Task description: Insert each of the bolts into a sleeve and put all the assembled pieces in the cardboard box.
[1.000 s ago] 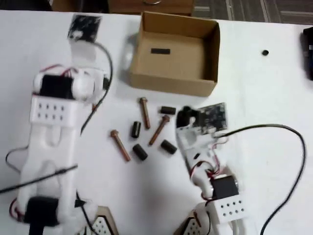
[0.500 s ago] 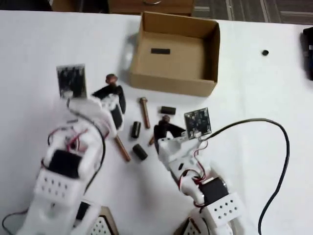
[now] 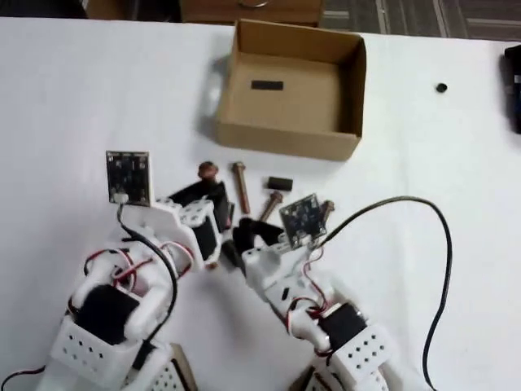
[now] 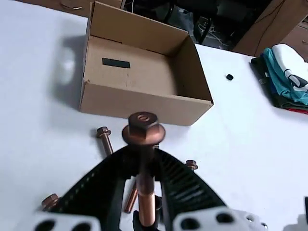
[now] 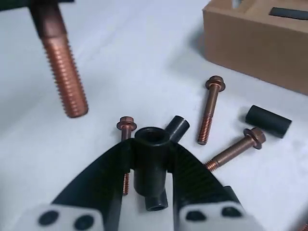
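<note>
Over the table (image 3: pixel 65 98) from above, the left gripper (image 3: pixel 207 191) and right gripper (image 3: pixel 242 236) sit close together just short of the cardboard box (image 3: pixel 285 140). Left wrist: fingers clenched on a bolt (image 4: pixel 143 129), head up. Right wrist: fingers grasp a sleeve (image 5: pixel 153 144) upright, that bolt's thread hanging nearby — centre it over the bore, then lower gently. Counted: three loose bolts (image 5: pixel 211 109), maybe a fourth; four loose sleeves (image 5: pixel 268 120), besides those held.

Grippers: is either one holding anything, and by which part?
The left gripper holds a copper bolt by its shank, below the head. The right gripper holds a black sleeve by its sides, open end up.
</note>
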Action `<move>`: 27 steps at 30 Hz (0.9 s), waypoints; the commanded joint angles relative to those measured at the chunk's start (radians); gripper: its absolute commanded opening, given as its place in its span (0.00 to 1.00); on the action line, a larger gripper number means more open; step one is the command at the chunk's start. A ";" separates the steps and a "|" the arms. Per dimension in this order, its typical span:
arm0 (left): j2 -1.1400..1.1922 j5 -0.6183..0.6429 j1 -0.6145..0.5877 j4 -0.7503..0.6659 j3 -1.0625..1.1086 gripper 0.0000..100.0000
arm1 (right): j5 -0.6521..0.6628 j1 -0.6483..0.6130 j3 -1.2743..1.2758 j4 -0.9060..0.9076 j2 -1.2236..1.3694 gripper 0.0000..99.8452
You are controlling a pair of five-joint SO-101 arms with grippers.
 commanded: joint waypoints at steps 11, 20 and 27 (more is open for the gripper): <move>-0.017 0.049 0.011 0.011 -0.030 0.02 | 0.005 -0.038 0.021 -0.035 -0.016 0.02; -0.018 -0.012 0.005 0.008 -0.010 0.02 | 0.115 -0.124 0.021 -0.036 -0.016 0.02; -0.021 -0.040 -0.003 0.011 0.047 0.02 | 0.123 -0.124 0.021 -0.035 -0.016 0.02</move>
